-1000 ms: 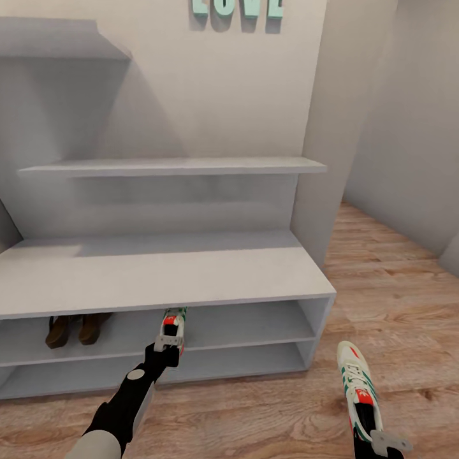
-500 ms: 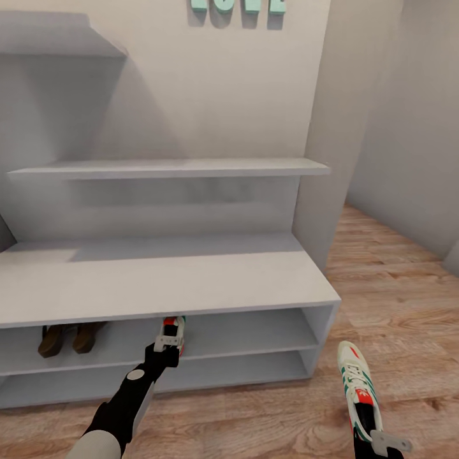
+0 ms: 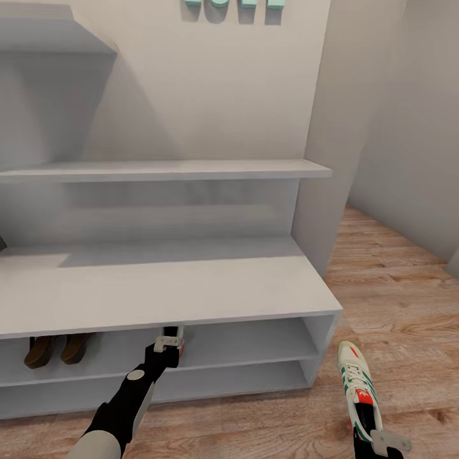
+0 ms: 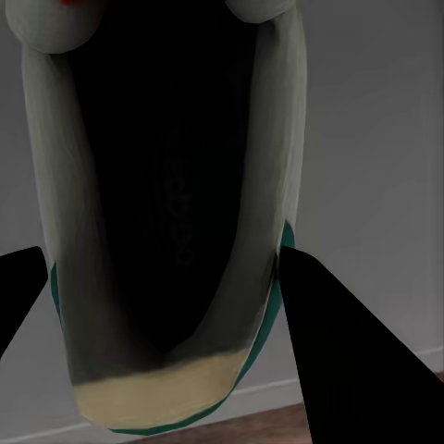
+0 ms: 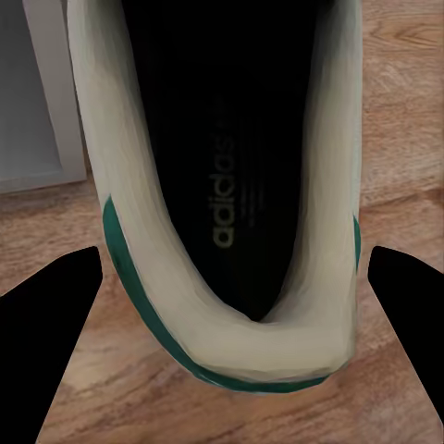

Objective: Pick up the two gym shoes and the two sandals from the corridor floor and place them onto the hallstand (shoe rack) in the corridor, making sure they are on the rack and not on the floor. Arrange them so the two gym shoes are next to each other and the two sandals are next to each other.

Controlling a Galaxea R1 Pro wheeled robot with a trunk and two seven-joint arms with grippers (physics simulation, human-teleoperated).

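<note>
Sneakers rode in both grippers as the robot faced the rack [image 3: 191, 299]. The left gripper [image 3: 167, 345] was clamped on the heel of one sneaker [image 3: 173, 338], its toe already pushed under the bench top and into the upper shelf opening, long axis pointing straight back toward the rear panel. The left wrist view looked down into that shoe's dark opening, a black finger [image 4: 347, 356] on either side of the heel. The right gripper [image 3: 381, 440] was closed on the heel of the second sneaker [image 3: 357, 389], held low over the floor [image 3: 395, 287] just off the rack's right end, toe forward. The two sandals [image 3: 54, 349] stood side by side at the left of the same upper shelf; the lower shelf looked bare. The left arm was plainly the nearer: its shoe probably needed only setting down. The right shoe would then have to swing leftward into the opening beside it.
</note>
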